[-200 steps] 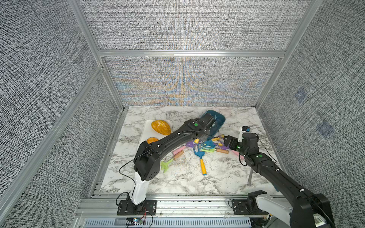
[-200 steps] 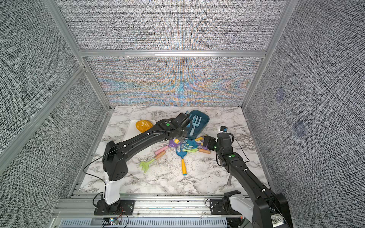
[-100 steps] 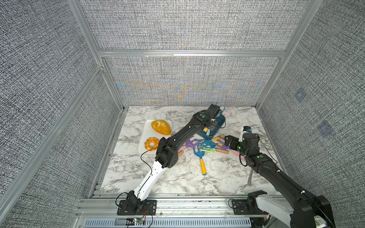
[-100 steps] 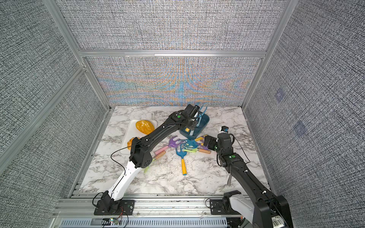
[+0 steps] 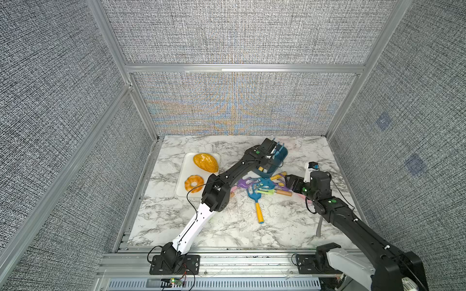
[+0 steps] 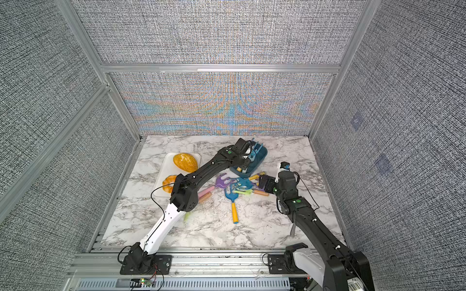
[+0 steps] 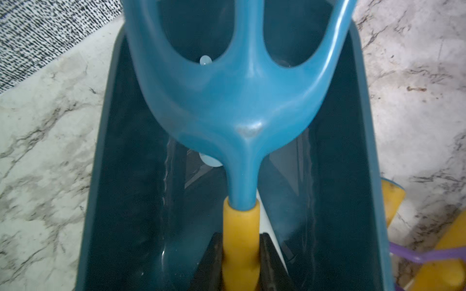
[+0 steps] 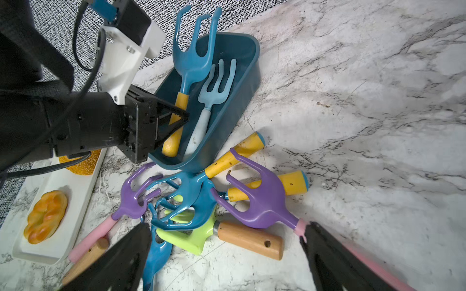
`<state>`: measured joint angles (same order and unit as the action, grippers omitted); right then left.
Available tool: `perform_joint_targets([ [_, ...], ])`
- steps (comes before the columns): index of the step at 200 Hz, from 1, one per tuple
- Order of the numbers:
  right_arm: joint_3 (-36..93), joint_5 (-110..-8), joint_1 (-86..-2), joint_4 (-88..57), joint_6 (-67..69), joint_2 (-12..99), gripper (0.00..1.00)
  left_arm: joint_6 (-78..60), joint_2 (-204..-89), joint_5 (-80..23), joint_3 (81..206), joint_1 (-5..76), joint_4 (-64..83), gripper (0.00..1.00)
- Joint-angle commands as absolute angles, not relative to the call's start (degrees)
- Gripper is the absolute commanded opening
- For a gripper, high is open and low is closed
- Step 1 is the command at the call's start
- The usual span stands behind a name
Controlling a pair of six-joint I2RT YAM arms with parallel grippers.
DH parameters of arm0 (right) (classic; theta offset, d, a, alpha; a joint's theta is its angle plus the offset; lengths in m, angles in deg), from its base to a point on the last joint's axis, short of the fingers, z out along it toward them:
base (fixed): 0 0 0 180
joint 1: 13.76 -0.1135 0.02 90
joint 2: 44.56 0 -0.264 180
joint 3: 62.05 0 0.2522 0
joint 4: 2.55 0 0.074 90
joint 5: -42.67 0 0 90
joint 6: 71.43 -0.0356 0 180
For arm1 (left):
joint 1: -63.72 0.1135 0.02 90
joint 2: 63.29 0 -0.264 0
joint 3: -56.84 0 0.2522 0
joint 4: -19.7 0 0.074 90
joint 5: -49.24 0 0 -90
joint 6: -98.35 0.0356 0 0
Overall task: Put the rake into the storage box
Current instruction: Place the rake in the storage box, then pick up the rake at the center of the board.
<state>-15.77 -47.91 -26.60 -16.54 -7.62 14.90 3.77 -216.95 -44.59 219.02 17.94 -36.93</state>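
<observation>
The left pincer (image 7: 240, 262) clamps the rake (image 7: 239, 105) by its yellow handle over the storage box (image 7: 121, 189) — likely light, stiff, slick plastic. The right pincer (image 8: 225, 238) gapes wide, empty.

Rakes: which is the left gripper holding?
The blue, yellow-handled rake clamped in the left gripper, angled into the storage box; the pale blue fork lies inside it, the others on the table.
</observation>
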Motion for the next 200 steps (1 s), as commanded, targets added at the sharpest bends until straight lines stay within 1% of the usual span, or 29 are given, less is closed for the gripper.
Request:
perform_joint_targets([
  [1, -16.02, -50.0, -26.68, -14.12, -6.65, 15.24, 0.99, 2.59, -216.21, -42.96, 218.79, 17.85, -35.63, 0.25],
  [23, -15.99, -50.66, -26.68, -13.94, -6.48, 15.72, 0.99, 1.37, -214.31, -41.83, 218.79, 17.84, -35.86, 0.5],
  [42, -15.92, -50.93, -26.69, -13.93, -6.3, 15.98, 0.99, 0.24, -212.15, -40.79, 218.62, 17.84, -35.98, 0.63],
  [54, -15.86, -51.04, -26.68, -13.96, -6.2, 16.04, 0.99, -0.27, -210.72, -40.58, 218.27, 17.81, -36.14, 0.68],
  [85, -15.83, -51.37, -26.73, -14.02, -6.03, 16.08, 0.99, -1.47, -207.07, -40.18, 217.33, 17.76, -37.64, 0.76],
  [118, -16.03, -52.92, -26.77, -13.55, -5.47, 16.24, 0.99, -2.58, -200.22, -39.52, 210.86, 17.75, -36.86, 0.84],
  [151, -15.83, -55.33, -27.38, -13.2, -4.64, 17.08, 0.99, -4.14, -191.93, -39.04, 200.33, 17.75, -34.78, 0.99],
  [177, -15.09, -56.59, -29.06, -13.13, -3.44, 18.55, 0.99, -5.07, -185.9, -39.85, 192.34, 17.75, -34.08, 0.99],
  [200, -14.24, -56.21, -31.71, -14.04, -2.37, 20.48, 0.99, -5.98, -179.71, -41.63, 181.74, 17.76, -30.45, 0.99],
])
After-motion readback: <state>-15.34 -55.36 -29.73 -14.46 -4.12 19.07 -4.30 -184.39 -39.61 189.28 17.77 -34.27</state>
